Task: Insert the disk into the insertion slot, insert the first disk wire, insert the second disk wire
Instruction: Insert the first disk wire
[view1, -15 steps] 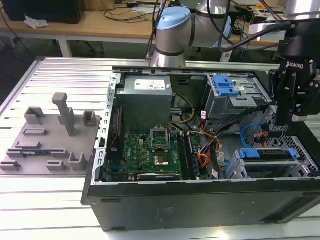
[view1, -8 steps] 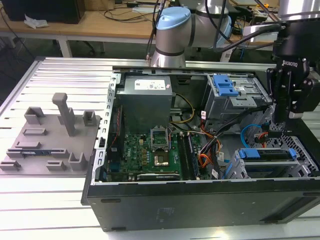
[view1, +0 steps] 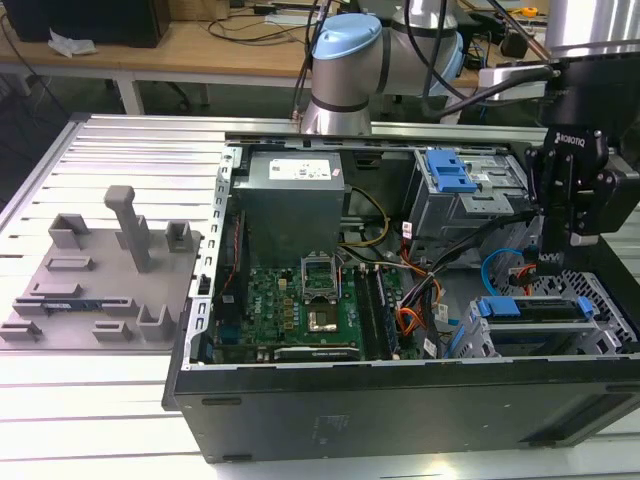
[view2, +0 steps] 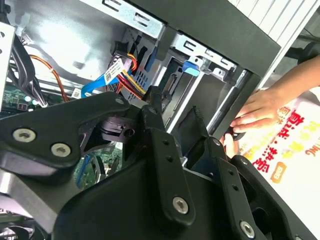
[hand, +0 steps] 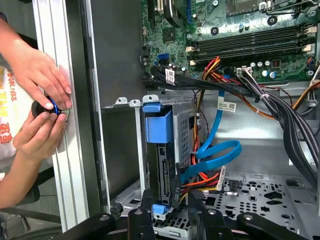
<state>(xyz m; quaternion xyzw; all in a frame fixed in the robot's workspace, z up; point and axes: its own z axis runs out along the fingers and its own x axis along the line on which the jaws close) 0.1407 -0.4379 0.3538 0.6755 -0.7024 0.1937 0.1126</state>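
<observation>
While the gripper (view1: 553, 255) hangs over the open computer case (view1: 400, 400) at the exterior view's right, its 2 fingers (hand: 145, 217) stand spread apart, and both wrist views show nothing pinched between them. Just below it, the disk (view1: 528, 308) sits inside the low grey slot (view1: 605, 305) in its bright blue frame, with the frame's edge level with the cage opening. In the first wrist view the disk stands edge-on between the fingers, its dark connector end bared. The light-blue cable (hand: 220, 150) loops just beside that end, and its lower band runs toward the connector. I cannot tell whether its plug is seated. An orange, red and black wire bundle (hand: 200, 180) lies under the loop, also near the disk's end. Farther back in the case stands a taller cage with a blue handle (view1: 450, 170), well apart from the gripper. A green circuit board (view1: 300, 300) lies toward the exterior view's left. Outside the case wall, a person's 2 hands (hand: 42, 75) rest on the ribbed table and hold a small dark round thing (hand: 40, 107) between them.
</observation>
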